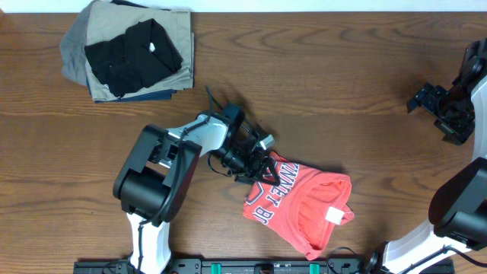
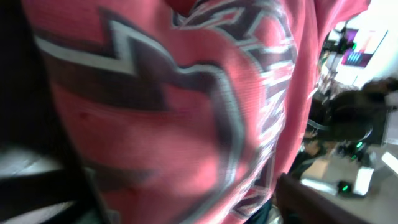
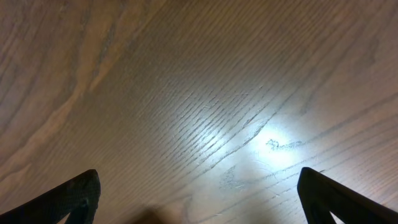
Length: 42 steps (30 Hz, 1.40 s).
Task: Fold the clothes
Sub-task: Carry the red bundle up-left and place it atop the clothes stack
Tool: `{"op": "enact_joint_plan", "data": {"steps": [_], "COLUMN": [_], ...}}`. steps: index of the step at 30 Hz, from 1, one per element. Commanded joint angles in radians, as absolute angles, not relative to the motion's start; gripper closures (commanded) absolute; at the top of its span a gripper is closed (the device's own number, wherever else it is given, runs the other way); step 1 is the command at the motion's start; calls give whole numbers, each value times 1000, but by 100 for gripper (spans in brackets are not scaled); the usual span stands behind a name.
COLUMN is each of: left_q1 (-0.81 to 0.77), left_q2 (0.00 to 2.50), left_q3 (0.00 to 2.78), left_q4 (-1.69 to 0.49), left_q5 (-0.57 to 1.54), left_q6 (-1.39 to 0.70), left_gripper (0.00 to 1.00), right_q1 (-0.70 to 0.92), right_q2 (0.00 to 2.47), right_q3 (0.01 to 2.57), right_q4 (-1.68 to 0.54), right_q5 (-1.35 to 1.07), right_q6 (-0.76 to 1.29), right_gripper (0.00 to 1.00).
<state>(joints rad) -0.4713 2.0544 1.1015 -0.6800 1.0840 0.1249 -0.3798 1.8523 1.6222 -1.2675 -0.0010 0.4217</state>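
while right pincer gapes, whether left pincer grips t-shirt edge is unclear.

You have one piece of writing to check — the dark, white-outlined block lettering on the T-shirt. From overhead it runs in slanted rows, possibly ending in "MIT", but the folds cut it off. At the left wrist the strokes are too blurred to read. The white neck tag shows nothing legible.
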Motion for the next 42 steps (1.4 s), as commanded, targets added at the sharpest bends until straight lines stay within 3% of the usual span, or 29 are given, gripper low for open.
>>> {"op": "enact_joint_plan", "data": {"steps": [1,9,14,26,42], "left_q1": [-491,-490,-486,-395,-144], "left_q2": [2111,2110,2105,2104,2104], "left_q3": [1065,1092,1175,1543,1626], "left_q4": [-667,-665,-725,-847,-582], "left_q5": [921,884,680,107,47], "left_q6": [73,-23,-134,-33,52], "left_gripper": [40,94,94,94,94], "right_q1": [-386,-386,-386,-386,-386], "right_q2": [1857,1857,1857,1857,1857], "right_q3": [1633,1633,1633,1633,1633], "right_q4": [-1269,-1269,-1269,-1269,-1269], "right_q5": [3,3,3,3,3], "right_q6": [437,437,437,437,437], "right_gripper": [1,1,1,1,1]}}
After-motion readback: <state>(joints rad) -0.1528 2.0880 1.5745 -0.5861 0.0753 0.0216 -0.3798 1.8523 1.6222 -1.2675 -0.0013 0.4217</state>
